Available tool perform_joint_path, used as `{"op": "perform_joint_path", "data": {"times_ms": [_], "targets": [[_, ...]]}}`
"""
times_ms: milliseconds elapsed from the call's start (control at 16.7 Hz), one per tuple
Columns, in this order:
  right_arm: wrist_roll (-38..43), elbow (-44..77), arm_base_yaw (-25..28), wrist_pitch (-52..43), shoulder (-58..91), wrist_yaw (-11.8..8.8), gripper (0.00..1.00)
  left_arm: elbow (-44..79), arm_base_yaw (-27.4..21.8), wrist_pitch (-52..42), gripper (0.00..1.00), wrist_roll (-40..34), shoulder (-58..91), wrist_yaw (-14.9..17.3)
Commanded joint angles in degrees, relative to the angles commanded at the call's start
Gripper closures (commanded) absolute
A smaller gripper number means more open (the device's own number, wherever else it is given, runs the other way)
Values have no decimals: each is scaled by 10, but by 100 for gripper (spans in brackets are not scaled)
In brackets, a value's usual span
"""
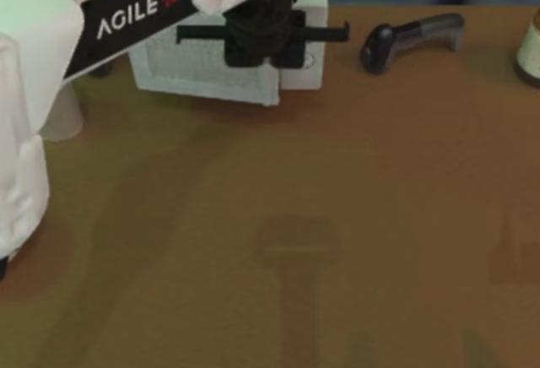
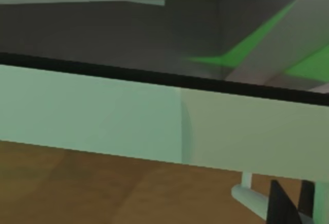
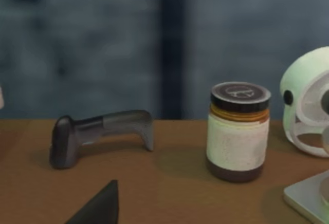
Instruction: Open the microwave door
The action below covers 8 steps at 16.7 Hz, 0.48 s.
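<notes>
Left gripper (image 1: 263,40) sits at microwave door (image 1: 211,73), upper left of table (door seems slightly ajar); finger state I cannot tell. Next: swing it wider.

Left arm: reaches from the table's left edge toward the far side, its white links and black AgileX band slanting across the far-left corner.
Left gripper (image 1: 263,35): dark, at the far centre-left, pointing down, its black cross-bar lying left to right.
Right arm: out of the top view; only a dark fingertip (image 3: 97,206) shows in its own wrist view.
</notes>
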Motion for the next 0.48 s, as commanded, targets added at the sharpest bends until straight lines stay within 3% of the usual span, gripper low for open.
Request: {"op": "perform_joint_path", "data": {"times_ms": [480], "targets": [[0, 0, 0, 0, 0, 0, 0, -76, 4, 36, 100, 46, -43, 23]]}}
